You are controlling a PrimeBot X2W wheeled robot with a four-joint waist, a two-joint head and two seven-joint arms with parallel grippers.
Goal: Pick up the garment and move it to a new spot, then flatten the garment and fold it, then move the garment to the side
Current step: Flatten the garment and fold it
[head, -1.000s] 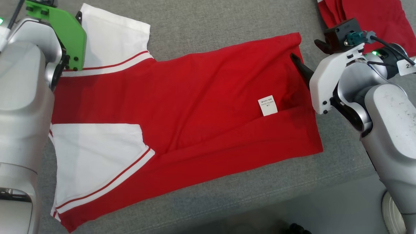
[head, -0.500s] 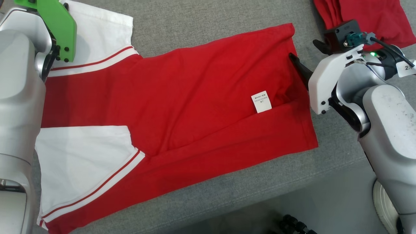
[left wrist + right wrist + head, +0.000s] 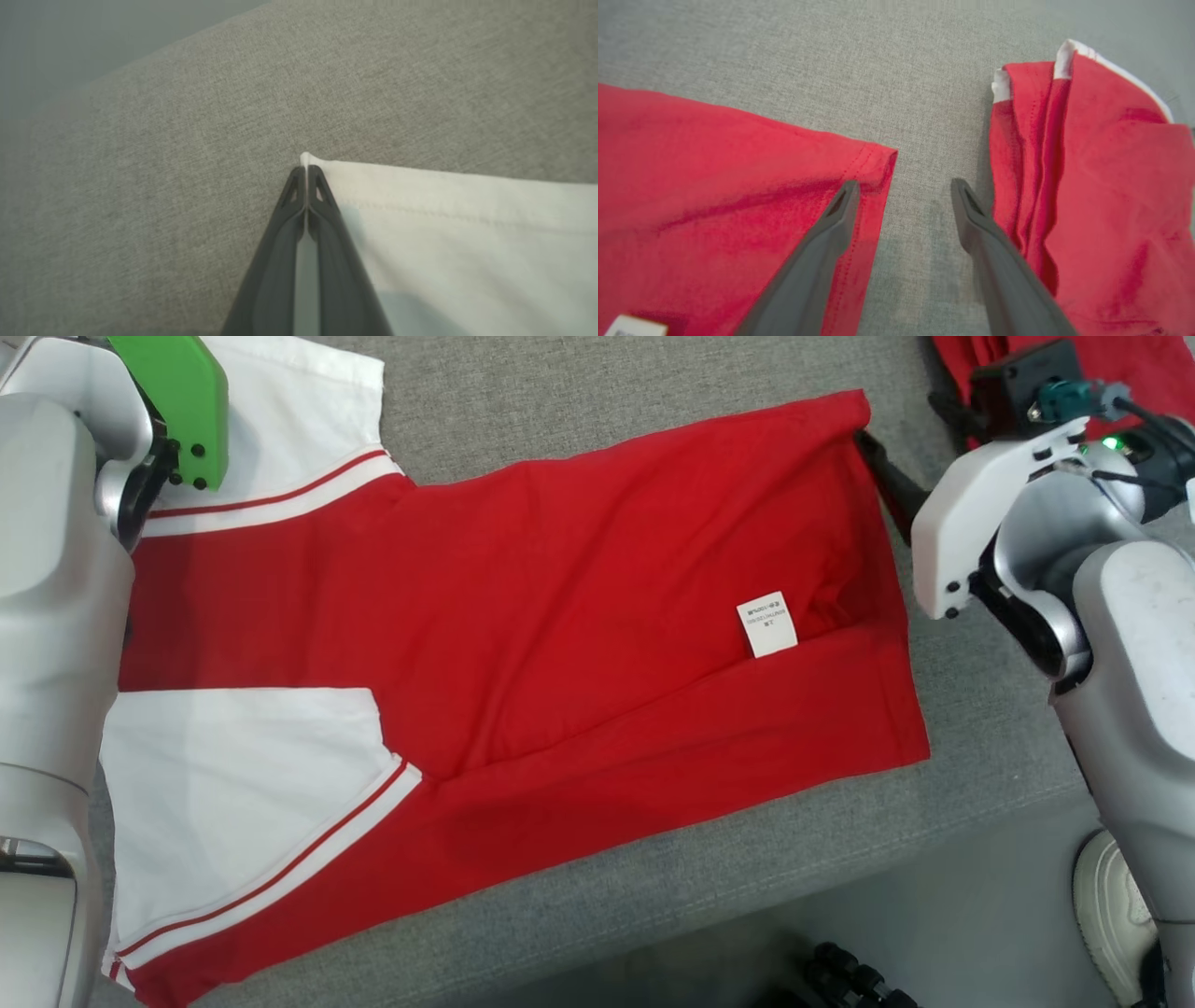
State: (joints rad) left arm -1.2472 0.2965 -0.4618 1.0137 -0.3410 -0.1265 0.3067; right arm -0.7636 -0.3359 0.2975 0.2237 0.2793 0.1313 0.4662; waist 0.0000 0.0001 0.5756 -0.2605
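Observation:
The garment [image 3: 560, 607] lies spread on the grey cushioned surface [image 3: 597, 420], red with white sleeves and a small white label [image 3: 767, 623]. In the left wrist view my left gripper [image 3: 306, 169] is shut on the corner of the white sleeve [image 3: 467, 233]. In the head view that hand is hidden behind the arm's green plate [image 3: 182, 401] at the top left. My right gripper [image 3: 903, 184] stands open at the garment's far right corner [image 3: 873, 163]. One finger is over the red hem and the other over bare surface. A dark finger [image 3: 887, 476] shows at that edge.
A second red garment [image 3: 1087, 186], folded with white trim, lies just right of my right gripper, also at the top right [image 3: 1153, 369]. The surface's front edge [image 3: 840, 887] runs diagonally, with grey floor below. A dark object [image 3: 850, 980] and a white rounded thing [image 3: 1111, 905] sit there.
The head camera has shifted. My right gripper's finger has gone a little further toward the garment's far right corner. The left arm still stands over the far white sleeve.

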